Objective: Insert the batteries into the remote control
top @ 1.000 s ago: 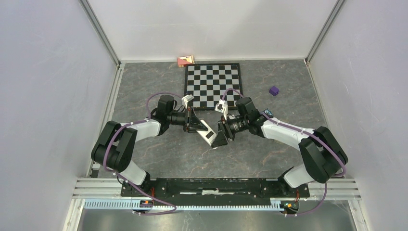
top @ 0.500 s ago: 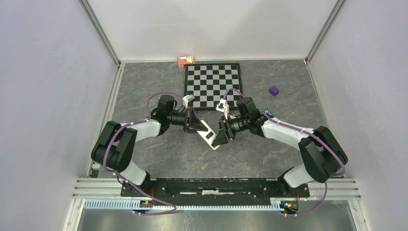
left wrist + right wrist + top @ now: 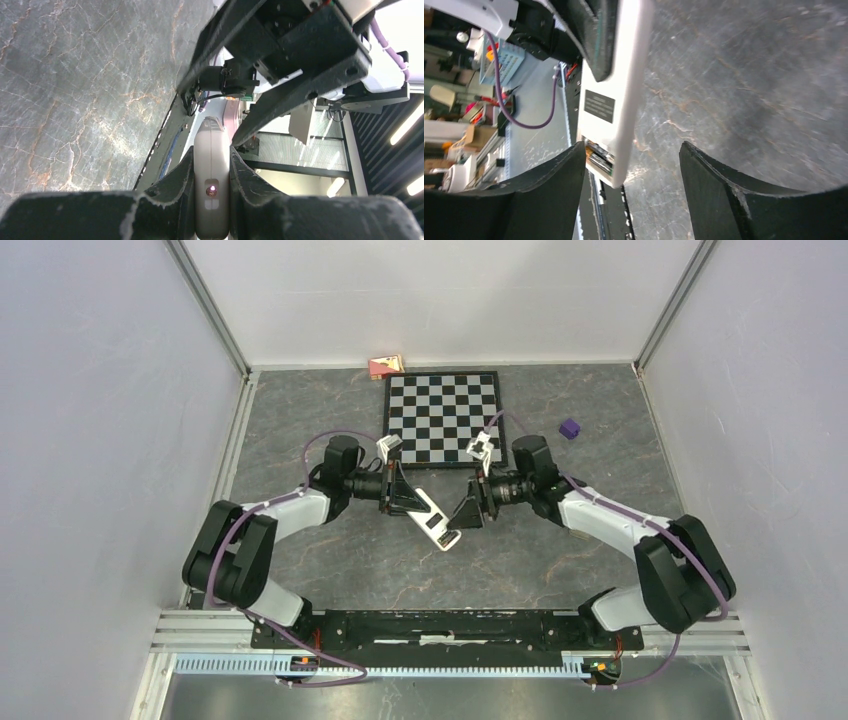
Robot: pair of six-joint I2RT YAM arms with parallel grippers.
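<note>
My left gripper (image 3: 405,498) is shut on the white remote control (image 3: 432,520) and holds it above the table, tilted, its free end toward the near right. In the left wrist view the remote (image 3: 212,175) is clamped between both fingers. My right gripper (image 3: 471,510) is open beside the remote's free end and holds nothing. In the right wrist view its jaws (image 3: 633,152) stand wide apart, with the remote (image 3: 616,90) just inside the left finger. The open battery compartment (image 3: 599,160) at the remote's end shows dark batteries (image 3: 596,162) inside.
A checkerboard (image 3: 443,418) lies at the back of the marbled table. A purple cube (image 3: 569,428) sits to its right. A small red and yellow box (image 3: 385,365) rests against the back wall. White walls close in both sides.
My right gripper has drawn back only slightly to the right, still beside the remote's end, and its arm has shifted rightward. The left gripper still holds the remote in much the same place.
</note>
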